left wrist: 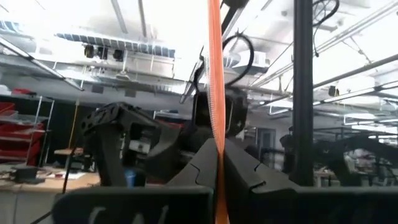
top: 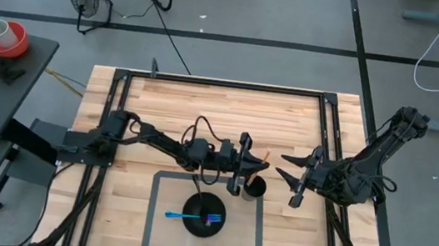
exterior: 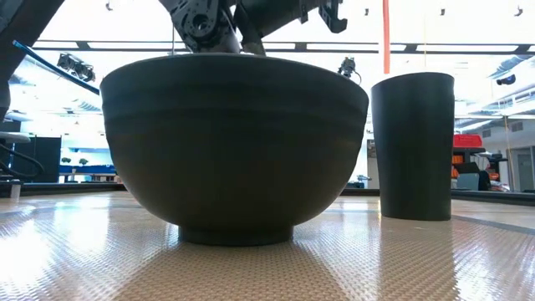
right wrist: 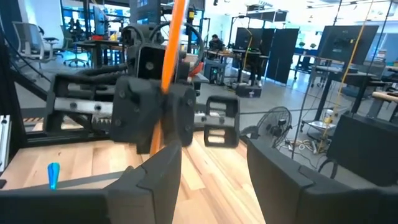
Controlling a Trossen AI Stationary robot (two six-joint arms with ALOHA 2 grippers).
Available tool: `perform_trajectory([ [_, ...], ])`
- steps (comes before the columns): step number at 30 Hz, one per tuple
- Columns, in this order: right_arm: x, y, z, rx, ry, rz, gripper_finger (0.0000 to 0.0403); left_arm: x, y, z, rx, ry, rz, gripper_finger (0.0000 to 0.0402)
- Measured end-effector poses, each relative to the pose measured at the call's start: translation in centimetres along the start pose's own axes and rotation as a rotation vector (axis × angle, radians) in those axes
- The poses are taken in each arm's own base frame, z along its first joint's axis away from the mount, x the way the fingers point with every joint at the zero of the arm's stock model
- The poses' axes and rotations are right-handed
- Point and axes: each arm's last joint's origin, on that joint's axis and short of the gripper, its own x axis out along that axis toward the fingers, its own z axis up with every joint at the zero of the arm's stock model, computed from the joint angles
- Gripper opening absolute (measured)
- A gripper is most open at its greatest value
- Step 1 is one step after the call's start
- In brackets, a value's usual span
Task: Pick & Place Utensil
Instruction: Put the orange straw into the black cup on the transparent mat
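Observation:
My left gripper (top: 245, 175) reaches in from the table's left and is shut on an orange utensil (top: 263, 160) that stands over a black cup (top: 254, 188). In the low view the orange shaft (exterior: 386, 33) drops behind the cup's rim (exterior: 414, 75), so its lower end is hidden. A black bowl (top: 204, 214) sits near the cup on a grey-framed mat and holds a blue utensil (top: 179, 215) that leans over its rim. My right gripper (top: 282, 165) waits open just right of the cup, facing it. My left gripper (left wrist: 217, 160) pinches the orange utensil's thin shaft (left wrist: 215, 124) between its two fingers. The fingers come tilted upward from the table's left and lie across the shaft. The utensil stands nearly upright, with its upper part (right wrist: 173, 31) above the fingers and its lower end down in the cup.
The bowl (exterior: 234, 150) stands close to the left of the cup (exterior: 414, 146) in the low view. Black rails frame the wooden tabletop (top: 205, 104). Bare wood lies toward the far edge. The right gripper's open fingers (right wrist: 155, 180) point at the left gripper.

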Motion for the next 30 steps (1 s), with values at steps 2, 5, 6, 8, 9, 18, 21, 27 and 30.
perform_trajectory([
  [2, 0.0, 0.0, 0.0, 0.002, 0.0, 0.0, 0.0185, 0.0, 0.1, -0.2, 0.0, 0.012, 0.005, 0.0014],
  [5, 0.0, 0.0, 0.0, 0.005, -0.001, 0.0, 0.0185, -0.2, 0.2, -0.7, 0.002, 0.021, 0.007, 0.0014],
  [6, 0.0, 0.0, 0.0, 0.005, -0.001, 0.0, 0.0185, -0.3, 0.2, -1.1, 0.002, 0.033, 0.009, 0.0014],
  [8, 0.0, 0.0, 0.0, 0.011, -0.001, 0.0, 0.0185, -0.4, 0.3, -1.6, 0.002, 0.046, 0.01, 0.0014],
  [9, 0.0, 0.0, 0.0, 0.013, -0.001, 0.0, 0.0185, -0.5, 0.3, -1.8, 0.002, 0.045, 0.01, 0.0014],
  [18, 0.0, 0.0, 0.0, 0.029, -0.002, 0.0, 0.0185, -1.0, 0.5, -3.4, 0.01, 0.119, 0.0, 0.0014],
  [21, 0.0, 0.0, 0.0, 0.03, -0.002, 0.0, 0.0185, -1.0, 0.6, -3.7, 0.013, 0.153, -0.006, 0.0017],
  [27, 0.0, 0.0, 0.1, 0.041, -0.006, 0.006, 0.0185, -1.0, 0.9, -3.9, 0.035, 0.18, 0.0, 0.007],
  [30, -0.2, 0.0, 0.3, 0.054, -0.011, 0.014, 0.0185, -1.1, 1.0, -4.2, 0.057, 0.208, 0.002, 0.0103],
])
